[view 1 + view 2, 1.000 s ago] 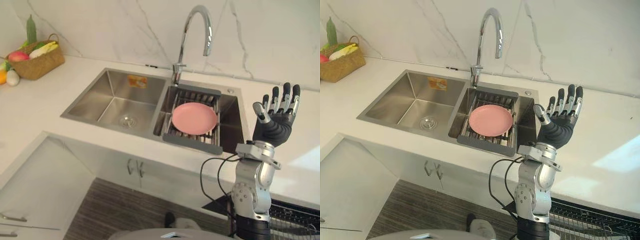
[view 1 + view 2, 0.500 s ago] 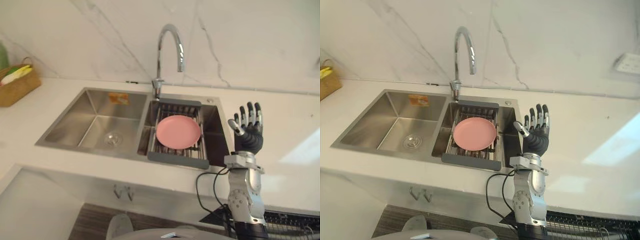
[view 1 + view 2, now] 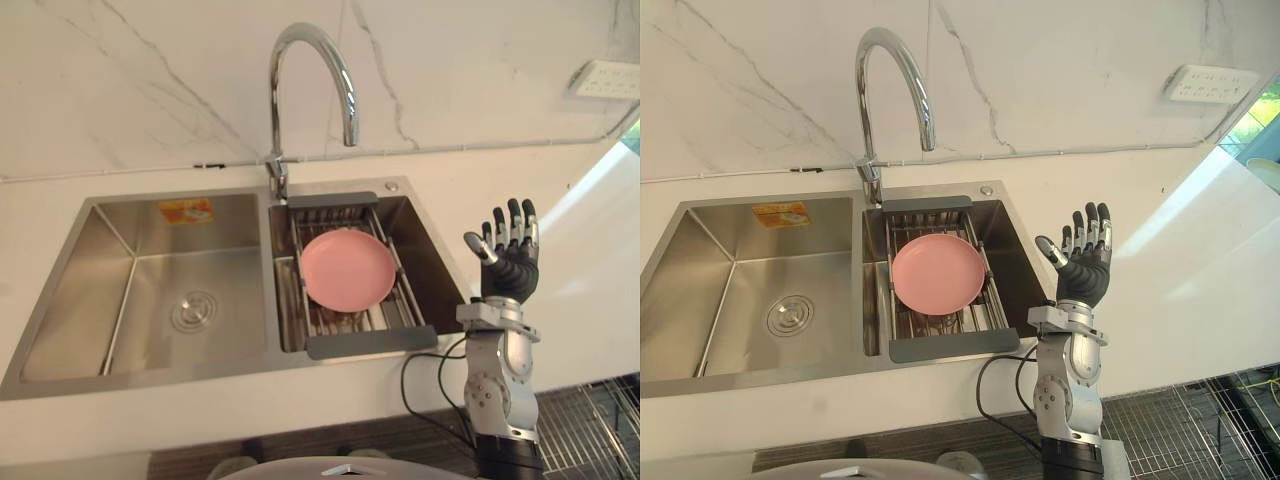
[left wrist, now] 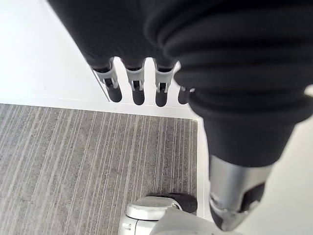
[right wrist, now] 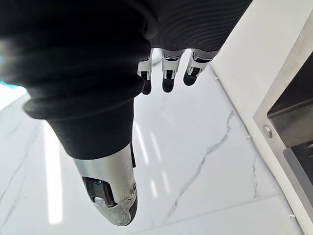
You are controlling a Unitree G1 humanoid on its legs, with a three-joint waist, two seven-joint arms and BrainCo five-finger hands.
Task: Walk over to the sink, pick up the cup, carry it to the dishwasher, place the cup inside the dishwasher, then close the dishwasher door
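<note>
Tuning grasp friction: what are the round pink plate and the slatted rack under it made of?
Round pink plate: probably plastic or melamine; matte, even colour, no sharp glare. Slatted rack: shiny metal bars, likely stainless; dark grey matte end pieces, possibly plastic.

camera swung right, sink [image 3: 110, 232] closer, wall socket [image 3: 605, 78] appeared
</note>
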